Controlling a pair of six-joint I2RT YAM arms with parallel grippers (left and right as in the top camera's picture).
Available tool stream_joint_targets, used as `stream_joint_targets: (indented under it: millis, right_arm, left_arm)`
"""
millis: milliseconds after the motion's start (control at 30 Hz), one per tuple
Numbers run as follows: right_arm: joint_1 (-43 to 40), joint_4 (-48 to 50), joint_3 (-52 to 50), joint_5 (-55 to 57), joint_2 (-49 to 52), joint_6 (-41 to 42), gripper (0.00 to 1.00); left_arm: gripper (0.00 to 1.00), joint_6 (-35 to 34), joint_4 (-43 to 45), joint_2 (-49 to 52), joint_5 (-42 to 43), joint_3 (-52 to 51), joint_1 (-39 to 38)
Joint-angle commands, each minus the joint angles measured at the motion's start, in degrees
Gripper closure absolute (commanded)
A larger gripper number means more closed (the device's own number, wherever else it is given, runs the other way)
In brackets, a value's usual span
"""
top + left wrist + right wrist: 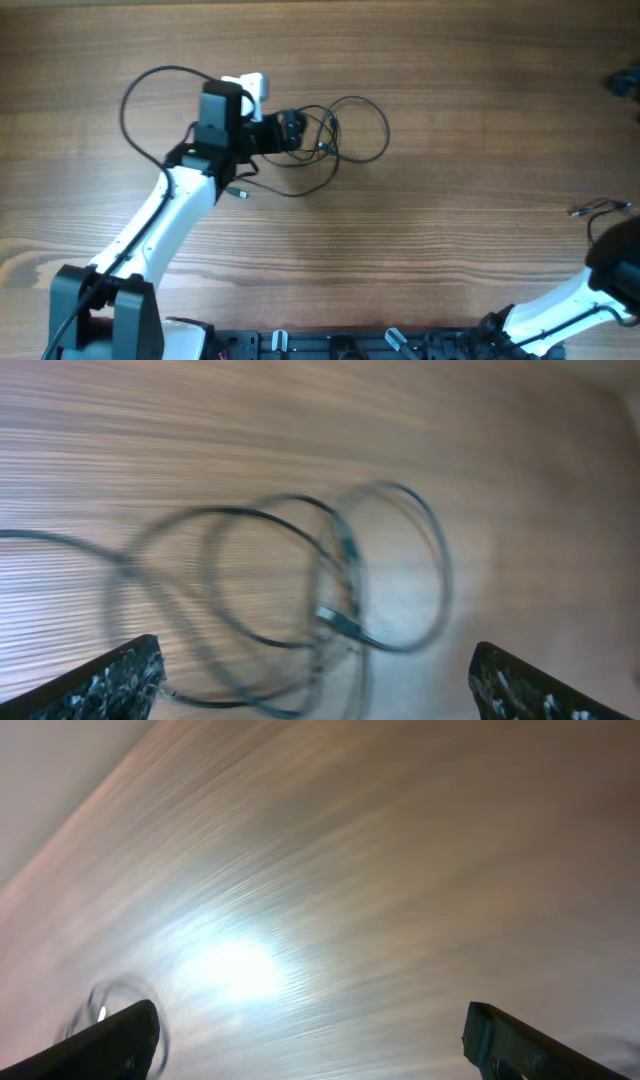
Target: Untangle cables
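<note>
Just below and ahead of the left gripper (320,685): thin black cables (300,580) in loose, overlapping loops, lying flat, with 1 small plug tip near the middle. Long axis left-right through that gripper, 1 large loop trailing behind it. Jaws of left gripper and right gripper (310,1040) spread wide, grasping nothing.

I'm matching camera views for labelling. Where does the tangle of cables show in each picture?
Overhead: cables in the upper centre, slightly left of the middle.
Left wrist: filling the centre, blurred.
Right wrist: only a faint blurred loop, lower left; unclear whether it is a cable.
Shared landmark: wood-grain table.
</note>
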Motion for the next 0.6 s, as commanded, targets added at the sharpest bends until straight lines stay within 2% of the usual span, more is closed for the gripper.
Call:
stream_joint_targets:
  millis: [0,100,167,233,400,567]
  right_arm:
    - [9.29,-1.38,-0.42,-0.66,-2.16,-7.50,0.00]
    - [20.04,-1.33,-0.42,10.75,-2.16,-2.05,0.00]
    - [26.36,-1.57,-0.42,18.45,-2.16,2.45,0.00]
    - [33.64,-1.95,-0.42,23.12,-2.12,4.61,0.00]
    - [48.89,-0.07,-0.42,20.44,-2.05,0.52,0.00]
    - [58.55,1.84,-0.42,14.49,0.15,-5.05,0.00]
  left_arm:
    - [0.00,-2.01,-1.57,-5.81,-8.70,0.46,4.02]
    - [0.00,-1.99,-6.97,-11.06,-19.45,0.46,6.27]
    - [0.00,-2.12,-10.71,-12.87,-22.45,0.46,7.04]
    - [0.00,-5.44,-13.33,-13.51,-26.03,0.46,7.48]
    - [0.00,-11.13,-15.69,-13.49,-28.68,0.44,8.76]
    - [0.00,-16.02,-19.15,-13.49,-32.39,0.44,10.49]
